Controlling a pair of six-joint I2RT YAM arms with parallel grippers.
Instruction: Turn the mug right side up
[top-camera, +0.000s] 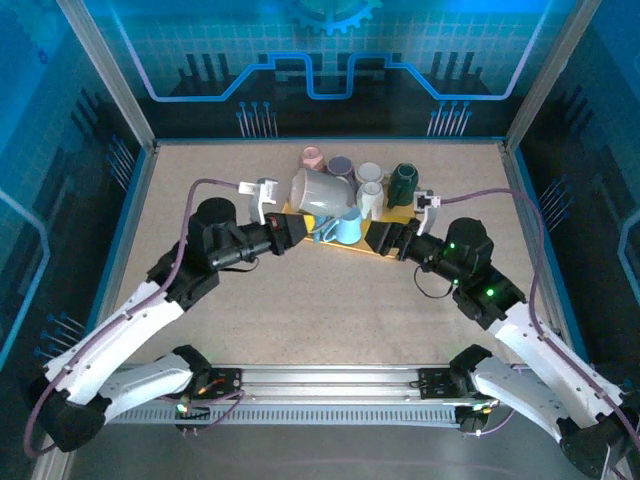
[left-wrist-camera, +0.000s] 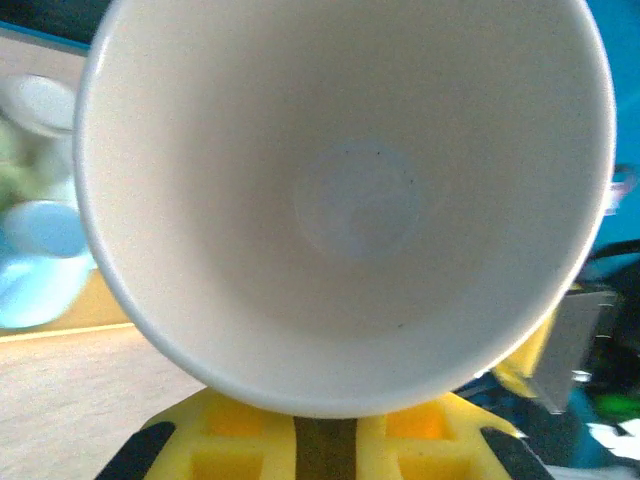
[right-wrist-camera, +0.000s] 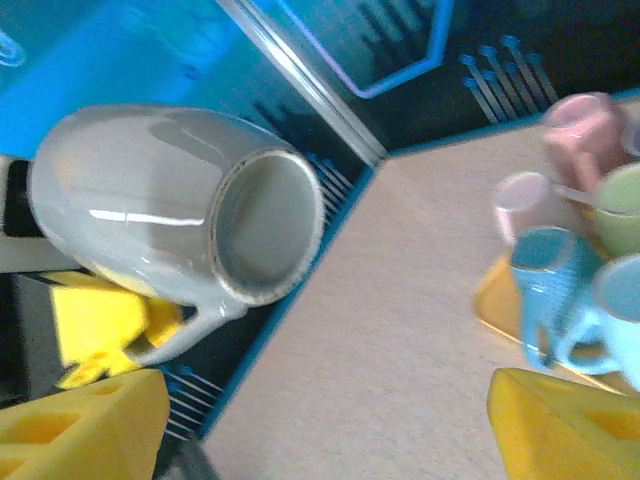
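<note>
The white mug (top-camera: 318, 190) is off the surface, held in the air at the far middle and lying on its side. It is neither inverted nor upright, so I judge the turn about half done. The left tool (top-camera: 295, 228) is clenched on its handle, mouth toward that wrist. The right tool (top-camera: 385, 237) is released, jaws spread, grasping nothing. What is left is to tip it mouth-up and set it down. The tan surface (top-camera: 300, 310) carries a yellow tray (top-camera: 400, 216) of other mugs (top-camera: 370, 175) at the far side. Blue-lit panels (top-camera: 330, 50) and metal posts (top-camera: 110, 70) enclose it.
</note>
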